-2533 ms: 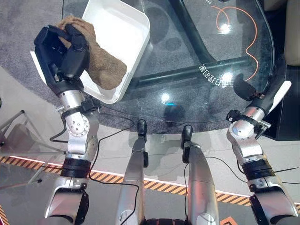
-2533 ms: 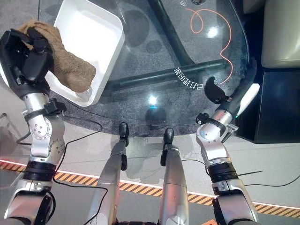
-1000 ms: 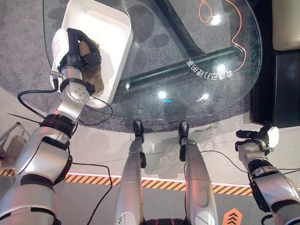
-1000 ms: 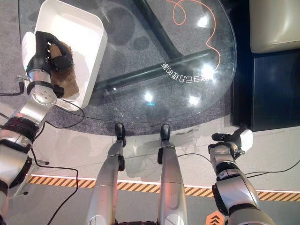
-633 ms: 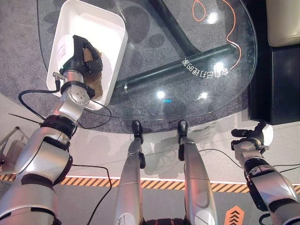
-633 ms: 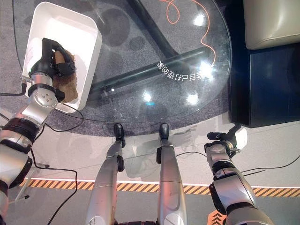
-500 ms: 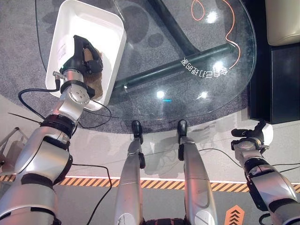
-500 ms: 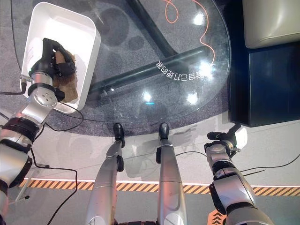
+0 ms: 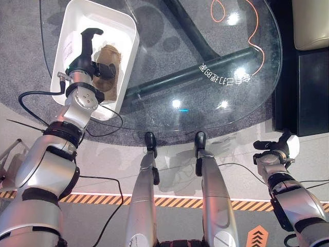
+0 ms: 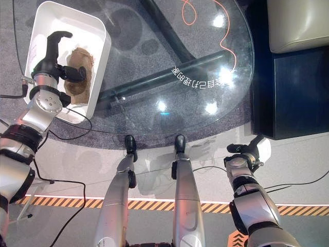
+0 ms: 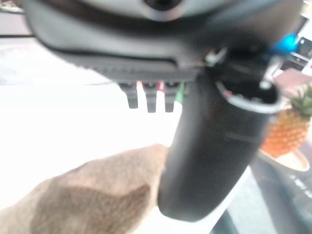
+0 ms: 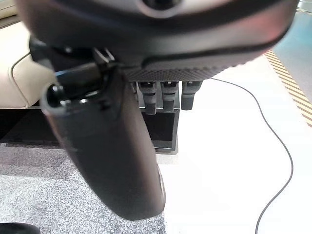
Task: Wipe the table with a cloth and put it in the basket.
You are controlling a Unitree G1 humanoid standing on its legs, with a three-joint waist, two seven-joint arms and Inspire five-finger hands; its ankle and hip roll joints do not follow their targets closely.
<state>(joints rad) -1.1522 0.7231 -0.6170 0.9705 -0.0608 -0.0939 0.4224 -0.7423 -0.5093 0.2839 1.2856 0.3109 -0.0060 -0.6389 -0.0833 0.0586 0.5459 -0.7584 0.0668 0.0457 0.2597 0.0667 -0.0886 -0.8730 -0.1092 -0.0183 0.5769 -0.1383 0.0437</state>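
A brown cloth (image 9: 107,66) lies inside the white basket (image 9: 118,19) at the far left, on the round glass table (image 9: 205,82). My left hand (image 9: 81,50) hovers in the basket just left of the cloth, fingers straight and lifted off it. The left wrist view shows the cloth (image 11: 92,195) lying free below the extended thumb (image 11: 214,151). My right hand (image 9: 280,149) hangs low at the right, off the table over the pale floor, fingers relaxed.
The glass table has a dark frame (image 9: 195,72) beneath it and an orange cable (image 9: 254,36) at the far right. A dark cabinet (image 9: 308,87) and a beige cushion (image 9: 311,20) stand at the right. A grey rug (image 9: 31,56) lies under the table.
My left hand has opened and let go of the cloth, which now lies in the basket. The right hand has moved down off the table's edge at the right.
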